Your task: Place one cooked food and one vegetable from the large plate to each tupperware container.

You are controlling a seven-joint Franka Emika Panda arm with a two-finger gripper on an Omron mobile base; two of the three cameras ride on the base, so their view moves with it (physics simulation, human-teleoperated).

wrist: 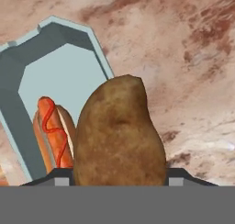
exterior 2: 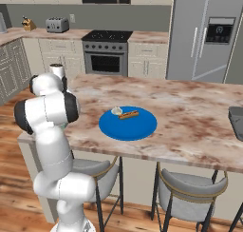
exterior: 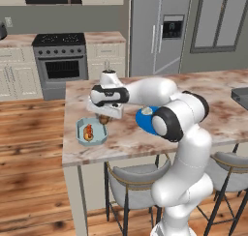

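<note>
**Potato held beside the pale tub**

The arm reaches left across the island, its gripper (exterior: 103, 118) clamped on a potato (wrist: 120, 133) at the rim of the pale blue-grey tupperware container (exterior: 91, 132) holding a hot dog (wrist: 54, 135); large plate (exterior 2: 128, 123) sits mid-frame

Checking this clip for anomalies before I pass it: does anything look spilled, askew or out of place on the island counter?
Nothing stands out. The hand holds a brown potato beside the pale blue-grey tupperware tub, where a hot dog in a bun lies flat. The round bright-blue plate sits level on the marble counter, nothing spilled.
</note>
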